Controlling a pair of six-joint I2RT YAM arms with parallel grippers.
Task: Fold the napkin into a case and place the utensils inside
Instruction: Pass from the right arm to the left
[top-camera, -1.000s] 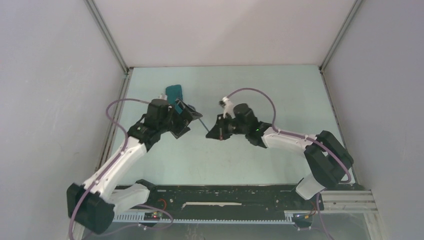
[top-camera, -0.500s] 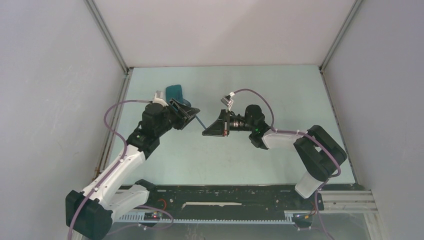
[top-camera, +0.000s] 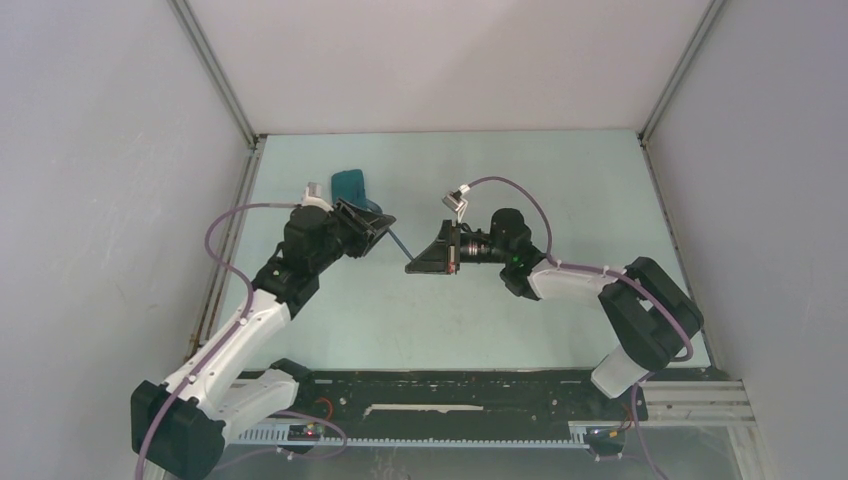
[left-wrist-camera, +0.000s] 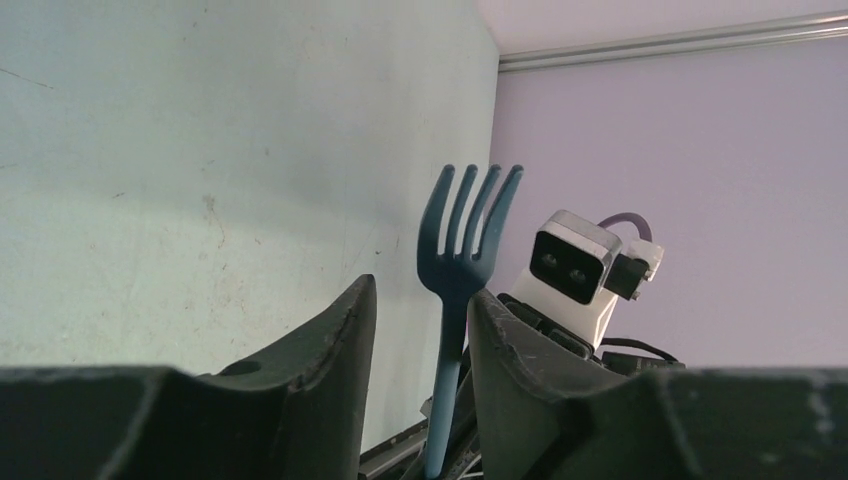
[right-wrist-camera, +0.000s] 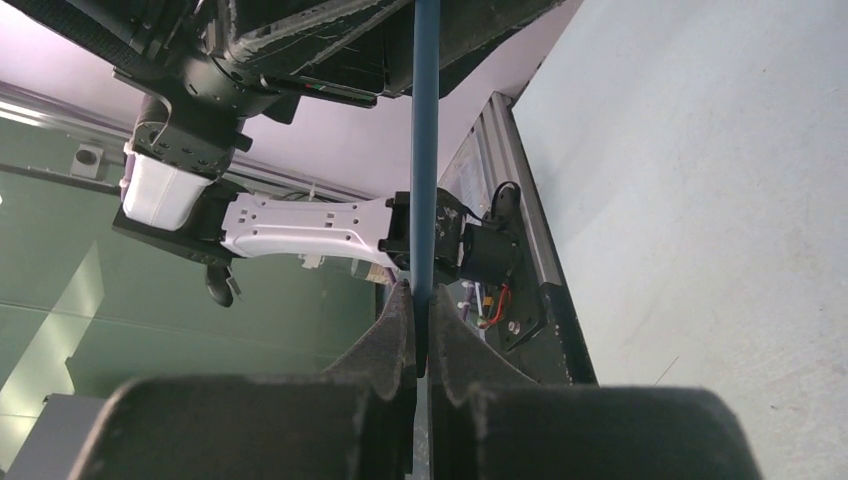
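Pale table (top-camera: 560, 190) — teal case (top-camera: 349, 185) at back — fork (left-wrist-camera: 462, 260) outside it, midair

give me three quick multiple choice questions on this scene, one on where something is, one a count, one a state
1. In the top view, where does the napkin lie?
A. beyond the left tool, toward the far left of the table
B. under the right arm's base
C. at the near right corner

2. How many tines does the fork have?
A. two
B. three
C. four

3. What is the right tool doing?
A. wide open and empty
B. shut on the fork's handle
C. shut on the napkin

Answers:
1 A: the teal cloth shows just past the left tool, on the far left side.
2 C: the left wrist view shows four tines pointing up.
3 B: in the right wrist view its fingers press the thin blue handle from both sides.
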